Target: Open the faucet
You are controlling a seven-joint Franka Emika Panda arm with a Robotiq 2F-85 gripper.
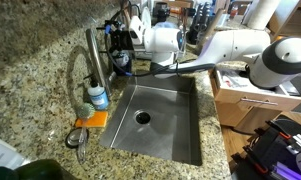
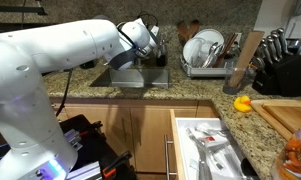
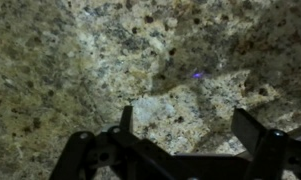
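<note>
the faucet (image 1: pixel 93 55) is brushed steel, the sink (image 1: pixel 175 110) matt steel, the counter (image 1: pixel 30 70) speckled granite.

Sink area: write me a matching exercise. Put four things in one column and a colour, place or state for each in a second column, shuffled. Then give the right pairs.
Things:
1. faucet
2. plates
3. knife block
4. drawer

Descriptions:
A. pulled open under the counter
B. brushed steel, upright beside the sink
C. black, with handles sticking up
D. white, standing in a rack

Pairs: 1-B, 2-D, 3-C, 4-A.
</note>
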